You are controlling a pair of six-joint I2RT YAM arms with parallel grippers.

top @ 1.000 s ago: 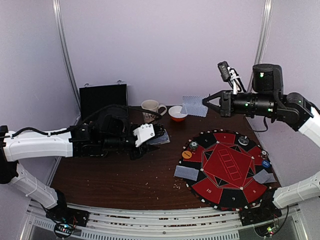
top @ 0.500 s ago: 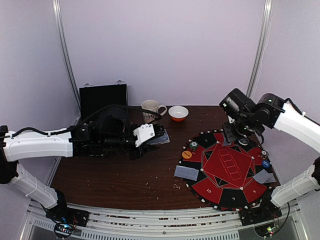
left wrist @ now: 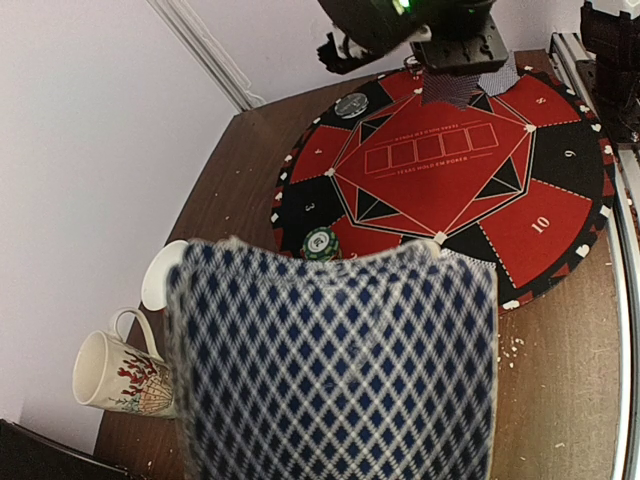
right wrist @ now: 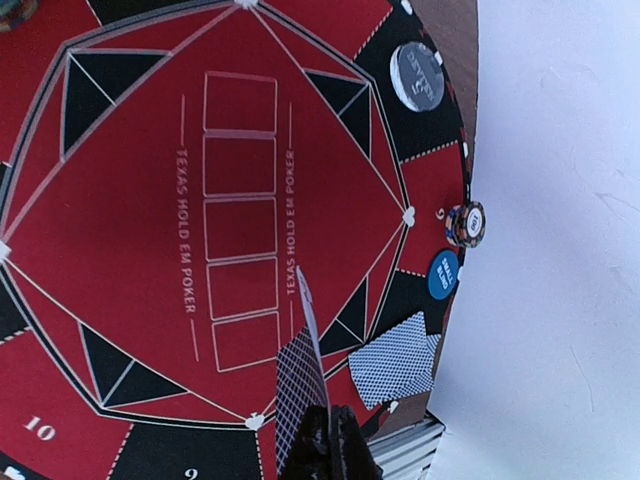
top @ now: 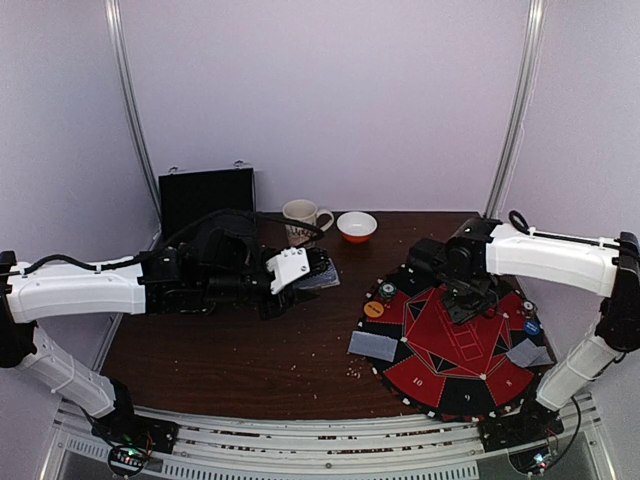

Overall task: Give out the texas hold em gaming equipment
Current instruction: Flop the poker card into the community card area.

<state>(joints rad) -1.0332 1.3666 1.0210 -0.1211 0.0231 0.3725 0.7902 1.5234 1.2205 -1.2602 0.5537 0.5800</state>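
Both hands closed on cards above the counter (top: 230, 350) and its round poker mat (top: 450, 345).

The mat lies on the right half of the counter. The left hand (top: 312, 272) hangs over the left middle, well apart from the mat, closed on the deck (left wrist: 335, 360). The deck's blue-diamond back faces the wrist camera, its lower edge is cut off there, and the grip is hidden beneath it. The right hand (right wrist: 330, 440) is over the far part of the mat, pinched fully shut on one card (right wrist: 300, 390). That card is seen nearly edge on, its long axis running away from the fingertips toward the mat's middle. Three cards lie face down, the left card (top: 374, 345) overlapping the mat's left rim and the other two overlapping each other on its right rim. A blue chip (right wrist: 443, 277) and a striped chip (right wrist: 470, 222) sit on the right rim, and an orange chip (top: 374, 310) on the left; the orange chip's lettering is too small to read.
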